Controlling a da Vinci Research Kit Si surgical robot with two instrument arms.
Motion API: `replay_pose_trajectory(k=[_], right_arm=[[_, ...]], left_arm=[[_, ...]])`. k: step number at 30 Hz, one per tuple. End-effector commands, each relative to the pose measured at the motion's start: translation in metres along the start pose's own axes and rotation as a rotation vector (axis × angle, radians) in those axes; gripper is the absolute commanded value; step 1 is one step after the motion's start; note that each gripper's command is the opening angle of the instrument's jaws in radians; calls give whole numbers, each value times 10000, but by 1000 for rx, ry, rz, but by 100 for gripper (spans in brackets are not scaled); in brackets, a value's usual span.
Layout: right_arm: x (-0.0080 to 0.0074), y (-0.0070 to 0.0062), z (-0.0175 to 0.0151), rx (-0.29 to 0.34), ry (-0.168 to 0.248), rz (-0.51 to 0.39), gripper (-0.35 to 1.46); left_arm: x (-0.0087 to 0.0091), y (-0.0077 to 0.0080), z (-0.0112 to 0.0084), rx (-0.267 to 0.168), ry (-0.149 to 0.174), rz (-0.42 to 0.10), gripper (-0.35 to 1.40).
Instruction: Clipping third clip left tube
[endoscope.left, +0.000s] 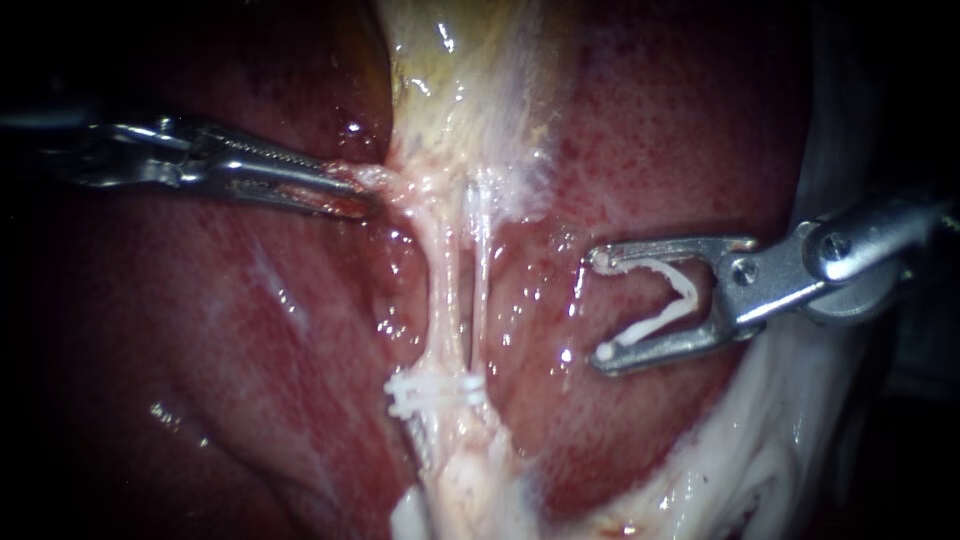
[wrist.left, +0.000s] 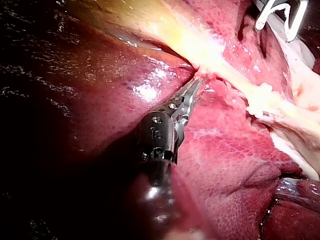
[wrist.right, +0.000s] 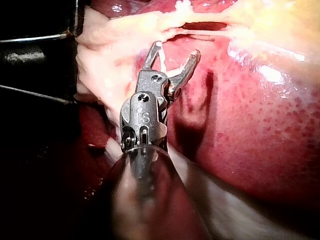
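The right instrument (endoscope.left: 601, 305) has its jaws spread wide. They carry an open white clip (endoscope.left: 688, 290), one leg seated along each jaw and the hinge deep in the throat. Ahead of that open mouth and well apart from the tips stand two thin pale strands. The right tube (endoscope.left: 481, 270) is the nearer, and the left tube (endoscope.left: 447, 290) lies just beyond it, so the task's tube is on the far side of its neighbour. The left instrument (endoscope.left: 362, 202) has narrow jaws closed on pale tissue (endoscope.left: 400, 185) where the strands meet the gallbladder (endoscope.left: 470, 90), and this pull draws both tubes taut over the liver (endoscope.left: 250, 330). At the far end of the strands from those jaws, white placed clips (endoscope.left: 435, 392) cross them; there look to be two, though glare makes the count uncertain. The left tube looks light, soft, wet and slippery, and thin enough to tear if dragged or twisted. The best place to take it is probably the bare stretch between the placed clips and the held tissue. There the clip's legs should go square across it and fully past it, with the right tube kept outside the mouth.
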Motion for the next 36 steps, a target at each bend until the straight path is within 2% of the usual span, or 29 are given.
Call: replay_pose_trajectory(k=[1, 6, 11, 15, 24, 32, 36], right_arm=[[0, 0, -1, 0, 0, 1, 50], [0, 0, -1, 3, 0, 1, 50], [1, 0, -1, 3, 0, 1, 50], [1, 0, -1, 3, 0, 1, 50], [9, -2, 7, 15, 4, -3, 49], [31, -6, 47, 40, 13, 152, 49], [36, -3, 71, 34, 13, 218, 49]], left_arm=[[1, 0, -3, -1, -1, 0, -35], [13, 2, -28, -10, -1, -5, -35], [39, 8, -77, 10, 38, 19, -35], [51, 13, -101, 16, 64, 31, -35], [51, 19, -100, 20, 68, 35, -35], [50, 20, -89, 27, 70, 35, -35], [51, 20, -86, 27, 69, 35, -35]])
